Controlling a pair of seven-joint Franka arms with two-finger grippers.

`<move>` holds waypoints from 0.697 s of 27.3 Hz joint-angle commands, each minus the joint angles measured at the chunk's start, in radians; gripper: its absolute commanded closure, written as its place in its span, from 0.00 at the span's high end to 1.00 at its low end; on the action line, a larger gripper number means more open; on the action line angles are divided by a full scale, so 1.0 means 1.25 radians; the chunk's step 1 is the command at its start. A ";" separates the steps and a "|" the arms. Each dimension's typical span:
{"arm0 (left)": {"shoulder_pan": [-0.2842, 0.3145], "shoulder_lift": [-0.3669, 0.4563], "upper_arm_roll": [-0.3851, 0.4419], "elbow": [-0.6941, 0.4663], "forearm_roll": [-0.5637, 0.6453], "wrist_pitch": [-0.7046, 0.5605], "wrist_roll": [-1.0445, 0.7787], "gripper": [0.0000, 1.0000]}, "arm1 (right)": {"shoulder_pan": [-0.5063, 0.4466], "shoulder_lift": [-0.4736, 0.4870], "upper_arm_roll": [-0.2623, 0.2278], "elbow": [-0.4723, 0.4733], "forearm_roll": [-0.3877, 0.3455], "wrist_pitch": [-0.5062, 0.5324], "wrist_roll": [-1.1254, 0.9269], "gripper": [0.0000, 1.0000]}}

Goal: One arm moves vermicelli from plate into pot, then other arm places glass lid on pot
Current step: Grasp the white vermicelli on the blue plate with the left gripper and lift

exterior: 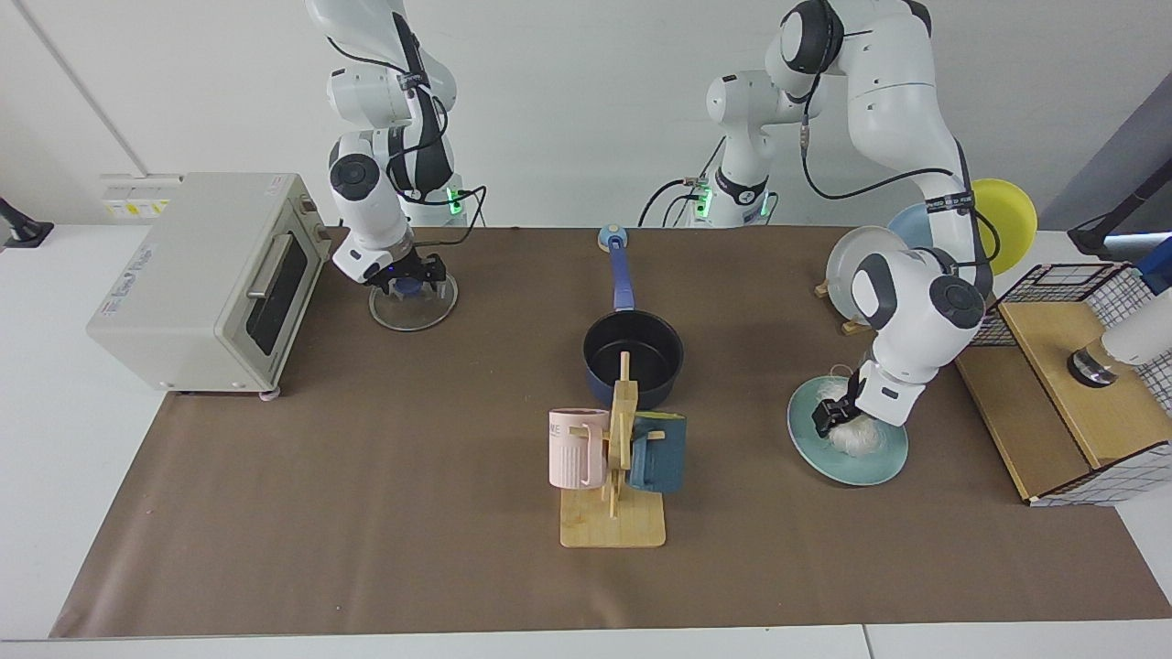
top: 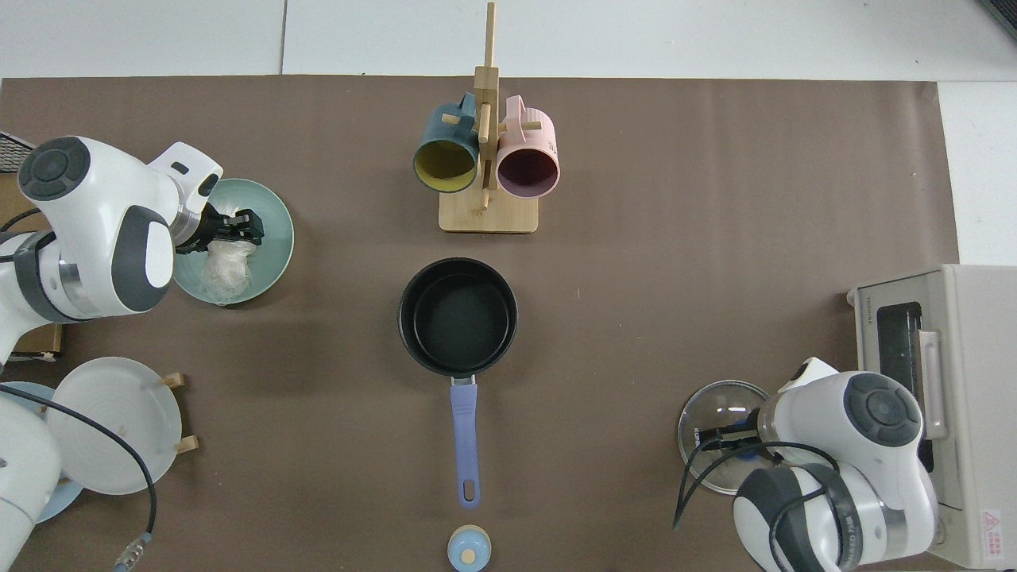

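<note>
The white vermicelli [exterior: 859, 439] [top: 226, 268] lies on the pale teal plate [exterior: 856, 471] [top: 275, 242] at the facing view's right. My left gripper [exterior: 830, 417] [top: 248, 228] is down on the plate, open, its fingertips at the end of the bundle nearest the mug stand. The dark navy pot [exterior: 633, 355] [top: 458, 316] stands empty mid-table, its blue handle pointing to the arm bases. The glass lid [exterior: 412, 309] [top: 707, 445] lies flat beside the toaster oven. My right gripper [exterior: 407, 279] [top: 739, 439] is low over it, open, straddling the blue knob.
A wooden mug stand [exterior: 612, 526] [top: 487, 214] with a pink and a blue mug sits just in front of the pot. A toaster oven [exterior: 197, 275] [top: 937, 381] is beside the lid. A rack with white, blue and yellow plates [exterior: 870, 273] and a wire-and-wood shelf [exterior: 1071, 394] flank the teal plate.
</note>
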 commanded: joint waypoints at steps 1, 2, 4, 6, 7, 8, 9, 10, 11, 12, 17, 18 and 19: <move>-0.006 -0.007 0.004 0.033 -0.006 -0.034 -0.010 0.00 | -0.004 -0.014 0.001 -0.023 -0.007 0.025 0.009 1.00; -0.006 -0.007 0.004 0.043 -0.007 -0.046 -0.012 0.00 | -0.006 -0.014 0.001 -0.023 -0.007 0.026 0.008 1.00; -0.006 -0.012 -0.002 0.063 -0.011 -0.061 -0.013 0.00 | -0.007 -0.014 0.001 -0.028 -0.008 0.044 0.008 1.00; -0.006 -0.026 -0.007 0.069 -0.012 -0.073 -0.014 0.00 | -0.007 -0.019 0.001 -0.044 -0.008 0.070 0.008 1.00; -0.006 -0.031 -0.008 0.072 -0.012 -0.083 -0.015 0.00 | -0.007 -0.021 0.001 -0.047 -0.008 0.075 0.007 1.00; -0.006 -0.044 -0.009 0.076 -0.012 -0.097 -0.017 0.00 | -0.007 -0.021 0.001 -0.048 -0.008 0.075 0.008 1.00; -0.007 -0.060 -0.012 0.077 -0.014 -0.111 -0.022 0.00 | -0.007 -0.021 0.001 -0.047 -0.008 0.075 0.008 1.00; -0.006 -0.076 -0.019 0.077 -0.014 -0.126 -0.034 0.00 | -0.007 -0.021 0.001 -0.048 -0.008 0.075 0.008 1.00; -0.006 -0.094 -0.028 0.075 -0.014 -0.138 -0.050 0.00 | -0.007 -0.021 0.001 -0.048 -0.008 0.075 0.008 0.99; -0.007 -0.110 -0.038 0.074 -0.014 -0.154 -0.062 0.00 | -0.008 -0.021 0.001 -0.048 -0.008 0.076 0.008 0.99; -0.007 -0.175 -0.114 0.063 -0.014 -0.224 -0.164 0.00 | -0.008 -0.019 0.001 -0.047 -0.008 0.076 0.008 0.84; -0.008 -0.183 -0.132 0.056 -0.014 -0.226 -0.186 0.00 | -0.008 -0.019 0.001 -0.047 -0.008 0.076 0.008 0.73; -0.007 -0.188 -0.156 0.050 -0.014 -0.223 -0.205 0.00 | -0.008 -0.019 0.001 -0.047 -0.008 0.076 0.008 0.61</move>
